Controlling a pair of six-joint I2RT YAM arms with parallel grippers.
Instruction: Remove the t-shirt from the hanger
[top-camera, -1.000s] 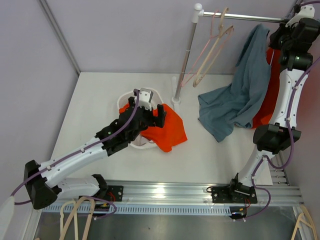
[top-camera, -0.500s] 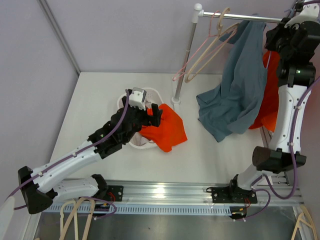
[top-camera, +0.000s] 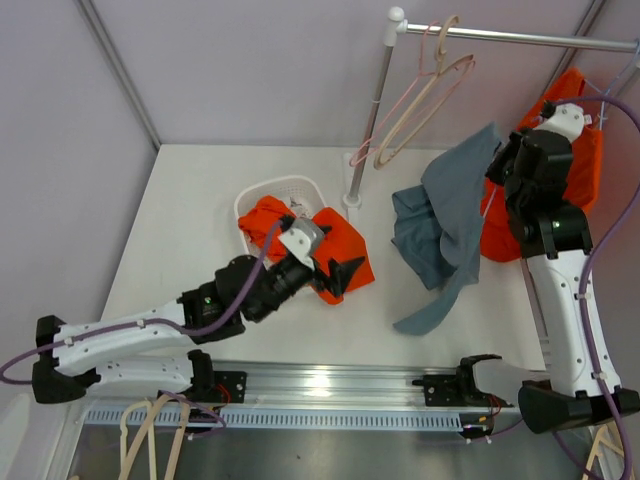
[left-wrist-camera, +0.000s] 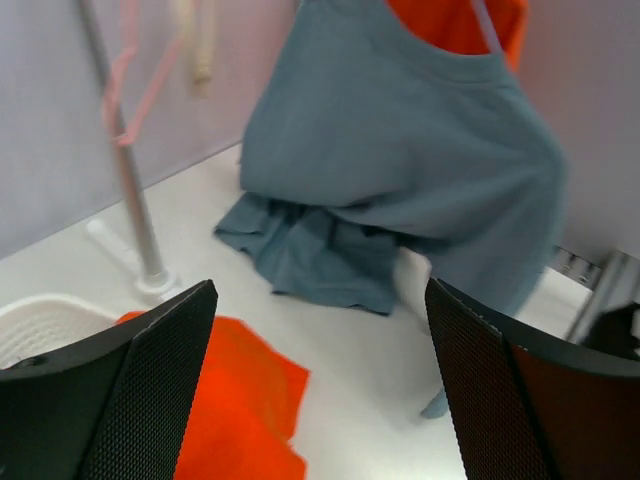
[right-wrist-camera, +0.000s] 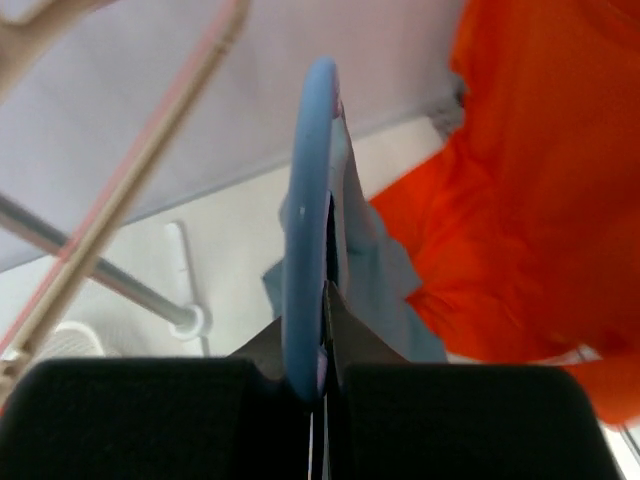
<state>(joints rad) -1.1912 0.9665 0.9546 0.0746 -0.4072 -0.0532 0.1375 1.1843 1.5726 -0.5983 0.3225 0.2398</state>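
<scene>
From above, the left arm stretched low across the table, with the left gripper (top-camera: 337, 270) over an orange garment (top-camera: 350, 248). The right arm stood upright, the right gripper (top-camera: 497, 170) high in the grey-blue t-shirt (top-camera: 450, 215), whose hem trailed onto the table. Cloth hid that gripper's fingertips.

In the left wrist view, the fingers (left-wrist-camera: 150, 390) stood wide apart and empty, the t-shirt well ahead of them.

In the right wrist view, the jaws pinched a blue hanger (right-wrist-camera: 305, 200) together with shirt cloth, and the hanger's top was in view.

1. The white table (top-camera: 180, 220) carries everything.
2. A white basket (top-camera: 283, 181) sits near 10 o'clock, orange cloth (top-camera: 350, 262) spilling beside it.
3. The rack pole base (top-camera: 352, 199) stands at 12 o'clock.
4. The t-shirt (top-camera: 418, 240) rests its lower folds toward 3 o'clock.
</scene>
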